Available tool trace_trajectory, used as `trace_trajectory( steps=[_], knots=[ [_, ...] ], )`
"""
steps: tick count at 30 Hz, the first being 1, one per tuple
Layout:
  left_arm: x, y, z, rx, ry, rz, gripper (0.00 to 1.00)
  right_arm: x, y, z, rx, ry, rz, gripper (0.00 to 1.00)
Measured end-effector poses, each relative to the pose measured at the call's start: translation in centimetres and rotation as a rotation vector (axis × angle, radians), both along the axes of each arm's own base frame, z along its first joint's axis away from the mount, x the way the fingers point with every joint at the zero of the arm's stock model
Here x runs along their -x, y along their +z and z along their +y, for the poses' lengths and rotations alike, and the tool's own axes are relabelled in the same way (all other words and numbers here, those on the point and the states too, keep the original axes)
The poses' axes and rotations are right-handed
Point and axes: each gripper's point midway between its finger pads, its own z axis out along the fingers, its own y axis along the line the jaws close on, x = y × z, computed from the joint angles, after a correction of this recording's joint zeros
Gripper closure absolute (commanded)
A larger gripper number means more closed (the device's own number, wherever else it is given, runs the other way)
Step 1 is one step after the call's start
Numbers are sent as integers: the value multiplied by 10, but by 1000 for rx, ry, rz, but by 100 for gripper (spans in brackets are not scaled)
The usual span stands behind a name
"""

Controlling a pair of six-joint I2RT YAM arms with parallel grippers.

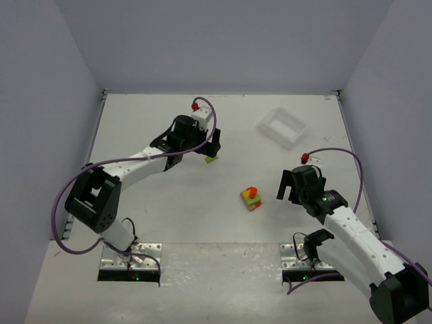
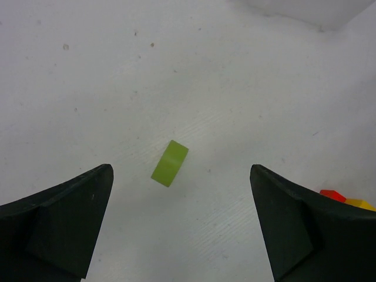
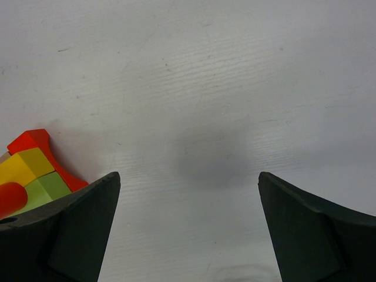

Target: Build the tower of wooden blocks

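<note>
The wood block tower (image 1: 251,198) is a small stack of green, yellow, red and orange blocks near the table's middle. It also shows at the left edge of the right wrist view (image 3: 32,173) and at the right edge of the left wrist view (image 2: 346,200). A loose green block (image 1: 211,159) lies flat on the table; in the left wrist view (image 2: 170,163) it lies just ahead of the fingers. My left gripper (image 1: 210,152) is open and empty above it. My right gripper (image 1: 289,186) is open and empty, to the right of the tower.
A white rectangular plastic tray (image 1: 282,127) stands at the back right. White walls close in the table at the back and both sides. The arm bases sit at the near edge.
</note>
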Motion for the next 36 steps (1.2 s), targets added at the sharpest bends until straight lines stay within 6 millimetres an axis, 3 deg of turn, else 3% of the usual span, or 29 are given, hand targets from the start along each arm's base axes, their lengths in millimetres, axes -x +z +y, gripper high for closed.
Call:
trace_trajectory(
  steps=[5,8,13,22,26,30,33,36],
  knots=[
    [-19,-56,11,-32,-51,155,0,1,-1,4,-12,17,8,1],
    [-34,-83,6,-51,-96,230,0,2,-3,5,-12,27,19,1],
    [-37,-114,1,-83,-143,308,4,3,-5,6,-12,41,33,1],
    [-29,-128,0,-98,-186,346,40,3,-5,7,-15,45,33,1],
    [-30,-133,-2,-107,-195,349,46,3,-6,7,-15,45,33,1],
    [-30,-136,-3,-129,-191,344,63,3,-6,7,-15,46,34,1],
    [-28,-138,-4,-156,-188,343,65,3,-6,7,-16,47,35,1],
    [-26,-139,-7,-183,-184,336,77,3,-6,7,-16,47,35,1]
  ],
)
